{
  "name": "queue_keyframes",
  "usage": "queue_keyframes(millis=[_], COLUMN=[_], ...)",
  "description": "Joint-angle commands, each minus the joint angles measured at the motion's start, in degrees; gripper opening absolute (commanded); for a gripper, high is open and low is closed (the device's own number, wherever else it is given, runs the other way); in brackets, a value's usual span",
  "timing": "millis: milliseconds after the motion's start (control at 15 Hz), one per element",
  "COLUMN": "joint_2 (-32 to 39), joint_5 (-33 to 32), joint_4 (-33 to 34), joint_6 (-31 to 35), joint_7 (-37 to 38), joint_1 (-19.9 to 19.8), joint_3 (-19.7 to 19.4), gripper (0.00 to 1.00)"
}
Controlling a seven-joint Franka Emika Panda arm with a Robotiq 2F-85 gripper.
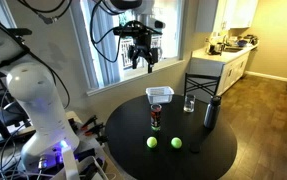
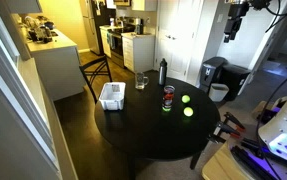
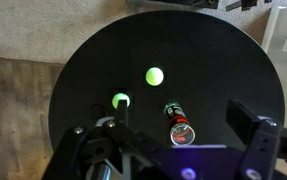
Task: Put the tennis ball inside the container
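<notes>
Tennis ball [image 1: 151, 142], small, round, fuzzy and yellow-green, lay free on the near part of the round black table [image 1: 123, 150]. A second tennis ball [image 1: 177, 144] of the same look lay just to its right, close by but not touching. Both sat on the tabletop, outside the container, and I could not tell which of the two the task meant. The wrist view looked down on the pair from well above.

Just beyond the left ball stood an upright clear tennis ball tube with a red label. Farther back, past the tube, stood the container [image 1: 160, 95], a small white plastic boxy tub, upright with its mouth up. To its right stood a clear drinking glass [image 1: 189, 103]. Right again and slightly nearer was a tall dark bottle [image 1: 210, 113]. Behind the table on the far right stood a dark-framed chair [image 1: 201, 82], with a white kitchen counter [image 1: 228, 55] beyond it.

The black gripper [image 1: 141, 60] hung high over the far side of the table, well apart from everything on it. It was released and grasped nothing. In the wrist view its dark fingers [image 3: 248, 125] stood wide apart along the lower edge.
</notes>
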Motion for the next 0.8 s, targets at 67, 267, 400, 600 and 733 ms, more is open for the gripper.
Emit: queue_keyframes(millis=[67, 267, 400, 600, 733], joint_2=[0.1, 0.1, 1.0, 4.5, 7.4], joint_5=[0.3, 0.3, 1.6, 5.1, 8.6], joint_4=[0.1, 0.1, -0.5, -2.1, -3.0], joint_6=[-0.1, -0.1, 2.0, 7.9, 13.0], joint_7=[-0.2, -0.2, -0.7, -2.2, -3.7], joint_1=[-0.6, -0.6, -0.5, -0.7, -0.9], joint_3=[0.6, 0.6, -0.2, -2.8, -5.0], gripper=[1.0, 1.0, 1.0, 1.0, 1.0])
